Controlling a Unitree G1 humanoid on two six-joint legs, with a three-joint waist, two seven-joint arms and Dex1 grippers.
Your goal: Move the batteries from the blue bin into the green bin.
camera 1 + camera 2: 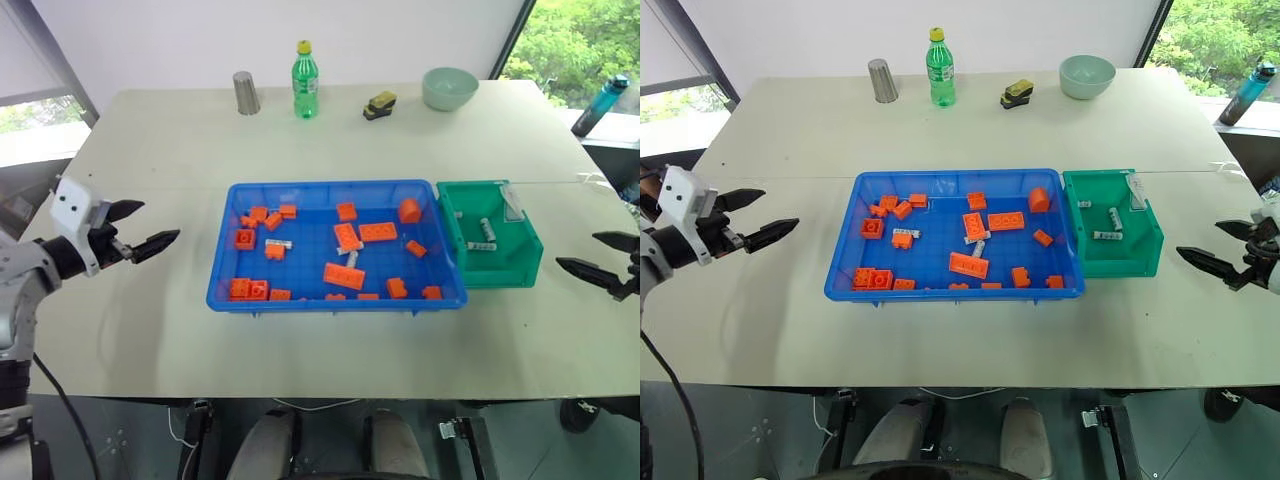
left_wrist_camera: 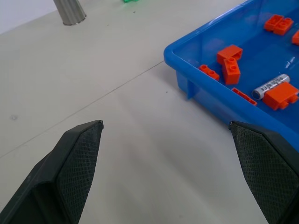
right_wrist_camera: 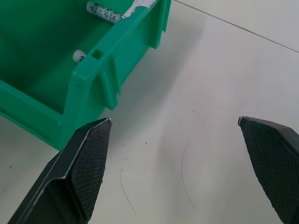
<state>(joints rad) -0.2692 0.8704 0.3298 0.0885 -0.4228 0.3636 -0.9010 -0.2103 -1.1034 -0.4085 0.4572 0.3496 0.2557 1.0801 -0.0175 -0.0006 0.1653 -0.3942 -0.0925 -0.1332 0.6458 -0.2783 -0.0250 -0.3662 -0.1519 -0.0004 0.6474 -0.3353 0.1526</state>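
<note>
Three silver-grey cylindrical batteries [image 1: 1106, 236] already lie in the small deep green plastic bin [image 1: 1145, 255] touching the wide shallow blue plastic bin [image 1: 940, 178] mid-table, where three remain among orange bricks [image 1: 967, 265], while the left gripper [image 1: 140, 229] and right gripper [image 1: 1225, 250] hover spread and empty outside.

The bin of bricks [image 1: 420, 190] sits mid-tabletop [image 1: 150, 150], toward the near edge, with batteries [image 1: 279, 243] among the bricks [image 1: 343, 275]. The smaller bin [image 1: 520, 265] touches its right side, holding more batteries. Along the far edge stand a cup [image 1: 246, 92], a bottle [image 1: 305, 80], a small toy [image 1: 379, 105] and a bowl [image 1: 449, 88], left to right.
</note>
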